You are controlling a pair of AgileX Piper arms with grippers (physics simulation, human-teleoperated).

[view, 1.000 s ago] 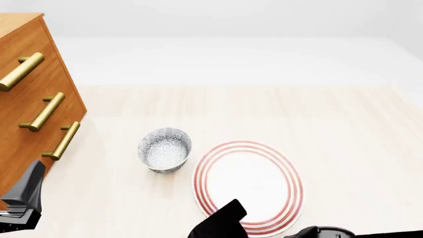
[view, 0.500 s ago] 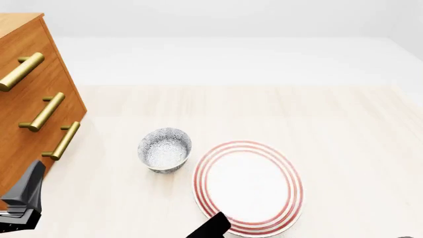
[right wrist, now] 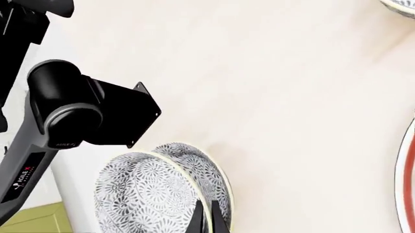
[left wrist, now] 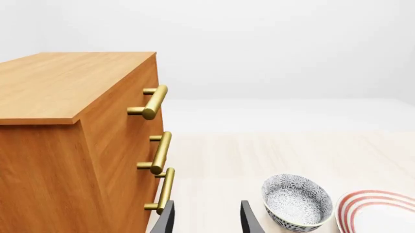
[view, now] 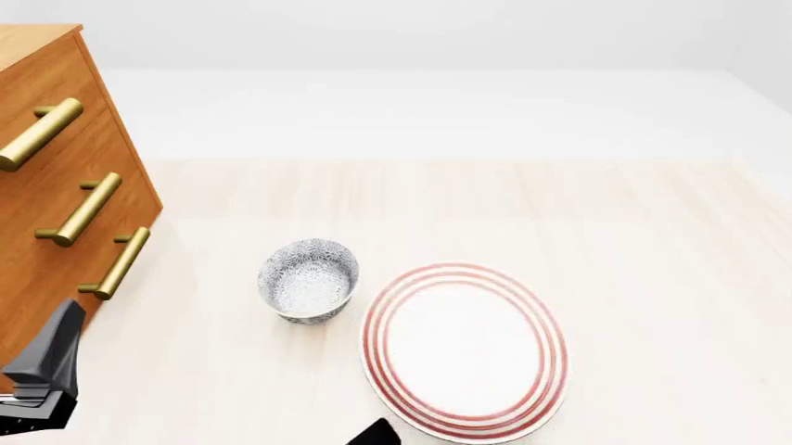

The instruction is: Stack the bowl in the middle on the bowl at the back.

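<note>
The bowl at the back (view: 308,280) stands upright on the table, just left of the plate; it also shows in the left wrist view (left wrist: 297,201). In the right wrist view, the bowl in the middle (right wrist: 152,194) hangs tilted above the table, and my right gripper (right wrist: 206,214) is shut on its rim. In the front view this bowl is out of frame, and only a black tip of the right gripper (view: 375,434) shows at the bottom edge. My left gripper (left wrist: 207,222) is open and holds nothing, beside the dresser and short of the back bowl.
A big red-ringed white plate (view: 465,350) lies right of the back bowl. A wooden dresser (view: 50,204) with brass handles fills the left side. The left arm's black base link (right wrist: 84,114) shows in the right wrist view.
The right gripper has drawn back off the plate's near rim, down to the bottom edge of the front view. The back bowl, plate and left gripper have not moved.
</note>
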